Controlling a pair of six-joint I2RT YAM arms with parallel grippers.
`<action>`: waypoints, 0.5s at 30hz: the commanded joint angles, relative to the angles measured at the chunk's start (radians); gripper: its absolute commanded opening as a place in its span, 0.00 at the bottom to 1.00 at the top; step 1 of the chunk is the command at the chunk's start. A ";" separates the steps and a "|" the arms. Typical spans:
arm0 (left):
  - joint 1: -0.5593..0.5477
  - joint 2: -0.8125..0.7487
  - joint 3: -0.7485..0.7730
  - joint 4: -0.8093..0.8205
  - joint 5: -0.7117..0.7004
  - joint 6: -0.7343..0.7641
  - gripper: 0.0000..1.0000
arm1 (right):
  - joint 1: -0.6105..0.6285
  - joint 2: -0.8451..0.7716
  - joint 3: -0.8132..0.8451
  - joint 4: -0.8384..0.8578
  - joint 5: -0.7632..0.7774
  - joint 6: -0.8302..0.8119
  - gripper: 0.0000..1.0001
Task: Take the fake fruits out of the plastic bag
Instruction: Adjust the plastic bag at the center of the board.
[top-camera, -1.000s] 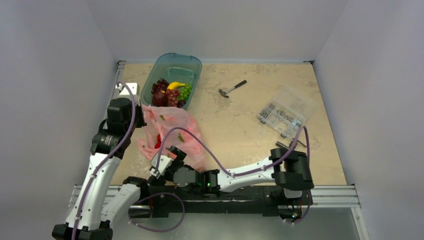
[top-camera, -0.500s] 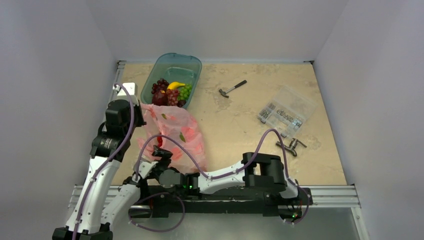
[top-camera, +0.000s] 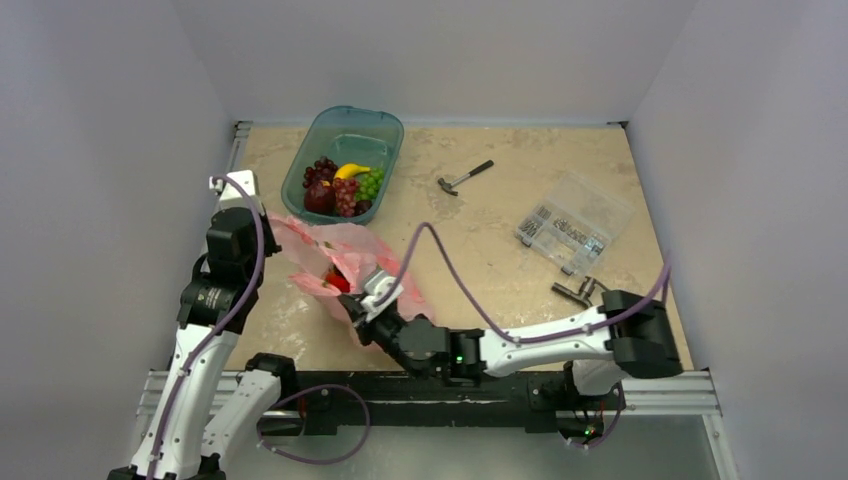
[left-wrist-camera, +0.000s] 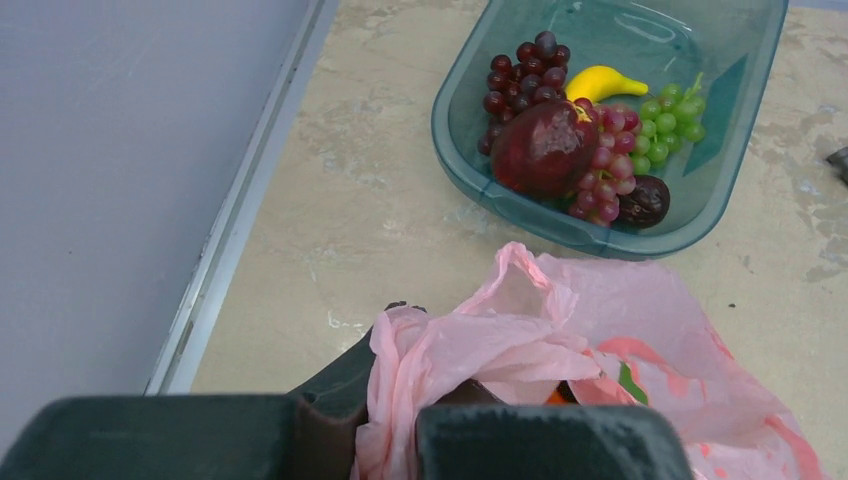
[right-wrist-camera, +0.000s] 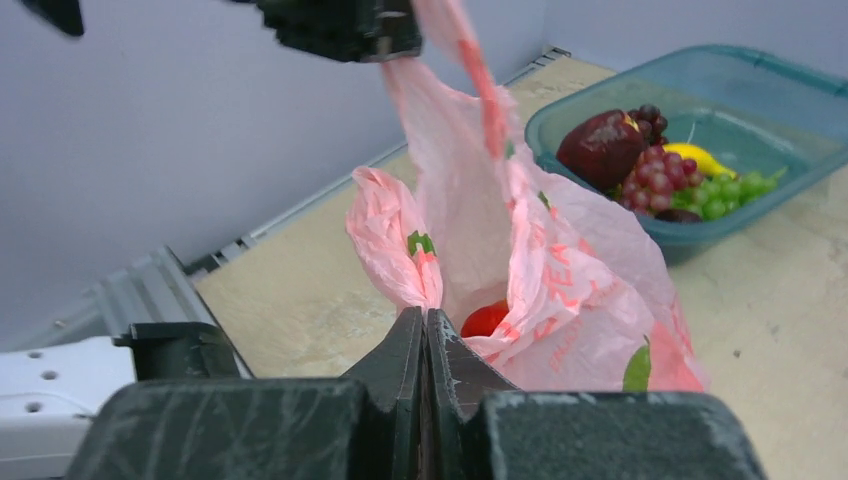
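On the worktop (top-camera: 500, 260) the plastic bag (top-camera: 345, 252) was held open lengthwise. Its far rim was clenched in the left end effector (left-wrist-camera: 420, 400), its near rim in the right end effector (right-wrist-camera: 425, 330). A red fruit (right-wrist-camera: 487, 318) was seen inside, just beyond the right tips.

bare beige tabletop (top-camera: 500, 240) lies open between the crinkly translucent pink plastic bag (top-camera: 340, 245) and the small black-handled hammer (top-camera: 465, 177); the teal plastic tray (top-camera: 352, 140) blocks the far left, the clear compartment box (top-camera: 575, 222) the right
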 joint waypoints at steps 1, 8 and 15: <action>0.008 -0.026 -0.013 0.052 -0.059 0.014 0.00 | -0.013 -0.183 -0.176 0.042 0.063 0.320 0.00; 0.011 -0.026 -0.016 0.057 -0.038 0.030 0.00 | -0.019 -0.287 -0.365 0.008 0.034 0.640 0.00; 0.011 -0.034 -0.025 0.062 -0.036 0.047 0.00 | -0.042 -0.280 -0.351 -0.071 -0.053 0.543 0.14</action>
